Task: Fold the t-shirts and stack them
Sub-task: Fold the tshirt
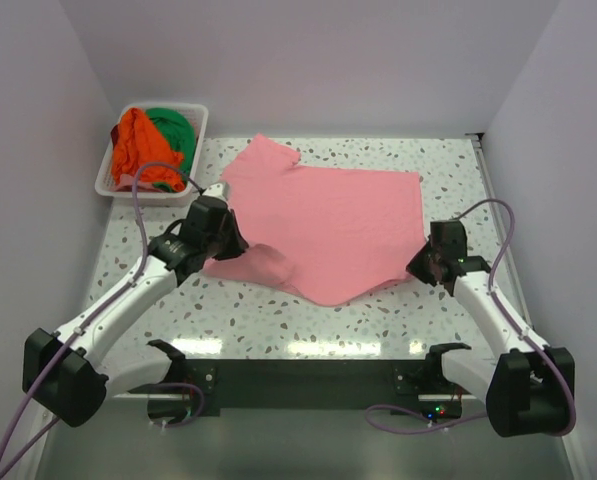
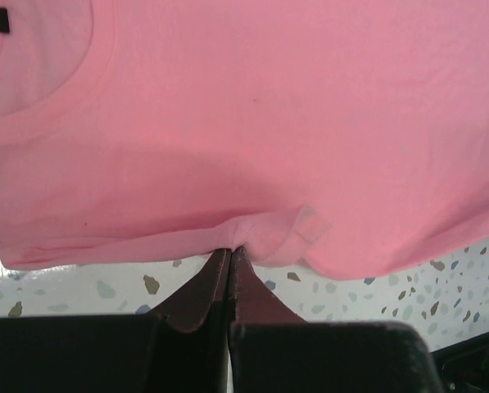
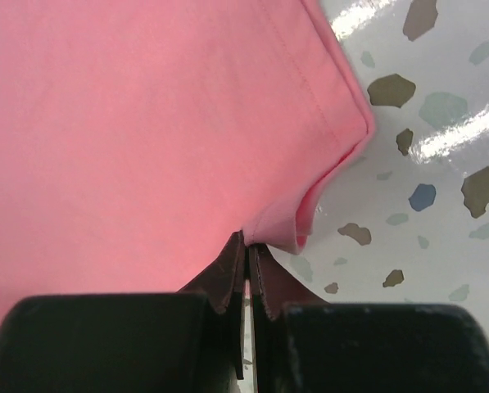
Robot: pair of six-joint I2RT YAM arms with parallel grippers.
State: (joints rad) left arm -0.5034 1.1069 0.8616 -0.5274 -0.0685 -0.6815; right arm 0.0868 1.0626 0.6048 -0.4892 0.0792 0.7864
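I see my left gripper (image 2: 230, 252) and right gripper (image 3: 249, 242) each pinching an edge of the pink t-shirt (image 1: 328, 225) (spread on the speckled table (image 1: 278, 322)).

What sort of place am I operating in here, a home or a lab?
Probably a lab test enclosure, not a home: plain white walls box in a speckled tabletop, with a white basket and a pink t-shirt on it.
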